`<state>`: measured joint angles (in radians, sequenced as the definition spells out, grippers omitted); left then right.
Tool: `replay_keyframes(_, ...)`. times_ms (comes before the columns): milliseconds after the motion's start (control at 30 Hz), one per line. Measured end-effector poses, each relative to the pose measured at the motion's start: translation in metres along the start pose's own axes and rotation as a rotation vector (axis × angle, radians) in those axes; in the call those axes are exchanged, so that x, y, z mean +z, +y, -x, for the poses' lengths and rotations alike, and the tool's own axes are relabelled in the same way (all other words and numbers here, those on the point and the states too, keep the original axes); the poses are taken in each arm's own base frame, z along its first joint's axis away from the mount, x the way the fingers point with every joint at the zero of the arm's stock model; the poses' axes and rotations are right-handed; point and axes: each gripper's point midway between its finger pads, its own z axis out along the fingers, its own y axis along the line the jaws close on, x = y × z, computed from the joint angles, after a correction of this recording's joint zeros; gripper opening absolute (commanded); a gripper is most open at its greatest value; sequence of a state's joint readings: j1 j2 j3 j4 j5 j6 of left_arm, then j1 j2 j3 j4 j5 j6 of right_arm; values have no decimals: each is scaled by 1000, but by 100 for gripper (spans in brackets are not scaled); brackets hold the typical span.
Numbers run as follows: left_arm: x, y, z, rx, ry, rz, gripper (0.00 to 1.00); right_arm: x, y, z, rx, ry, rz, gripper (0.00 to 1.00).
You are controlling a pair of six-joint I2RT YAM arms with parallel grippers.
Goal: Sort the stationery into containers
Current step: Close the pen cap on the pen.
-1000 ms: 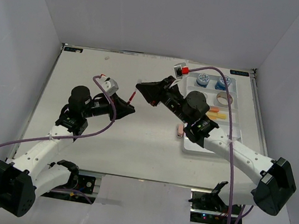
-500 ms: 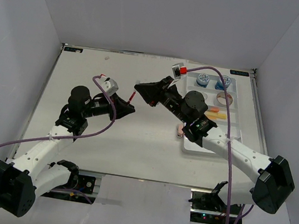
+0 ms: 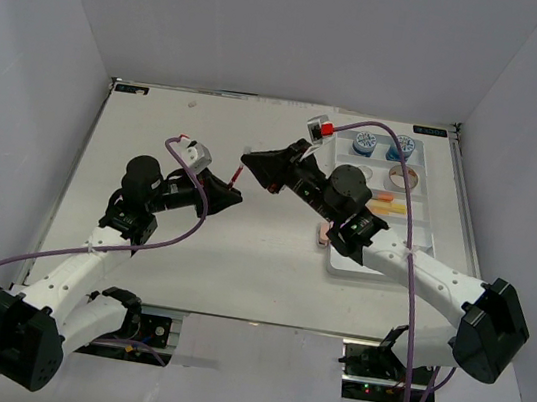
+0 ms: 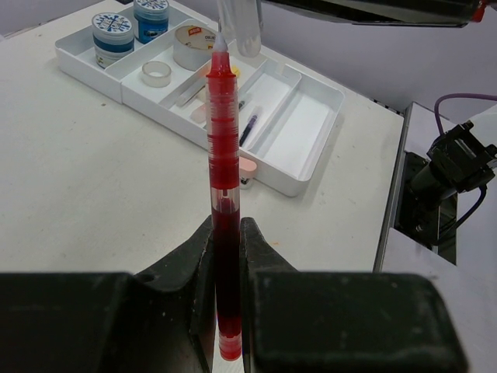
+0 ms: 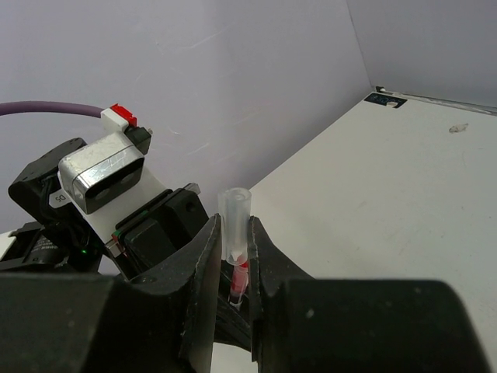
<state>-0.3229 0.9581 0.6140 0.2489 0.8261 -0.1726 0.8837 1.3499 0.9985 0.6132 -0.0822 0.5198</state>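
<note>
Two grippers meet above the table (image 3: 157, 134) in the top view: the left gripper (image 3: 230, 193) clamps a red pen (image 3: 239, 173), the right gripper (image 3: 253, 156) sits just beyond its tip, both well apart from the white tray (image 3: 423, 234). Left wrist view: the jaws pinch the pen's lower barrel, and its tip points at a clear cap (image 4: 248, 27) close ahead. Right wrist view: the jaws are closed on that cap, red visible at its lower end.

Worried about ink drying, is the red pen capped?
Uncapped: left gripper holds red pen, tip bare; right gripper holds the clear cap beside it.
</note>
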Motion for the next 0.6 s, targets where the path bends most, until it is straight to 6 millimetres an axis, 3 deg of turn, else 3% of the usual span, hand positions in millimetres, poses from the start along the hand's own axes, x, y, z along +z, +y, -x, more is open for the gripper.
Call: replay_keyframes(600,0,-5,1,12,-6,-26,0,4,1,2,-14,-21,20,8)
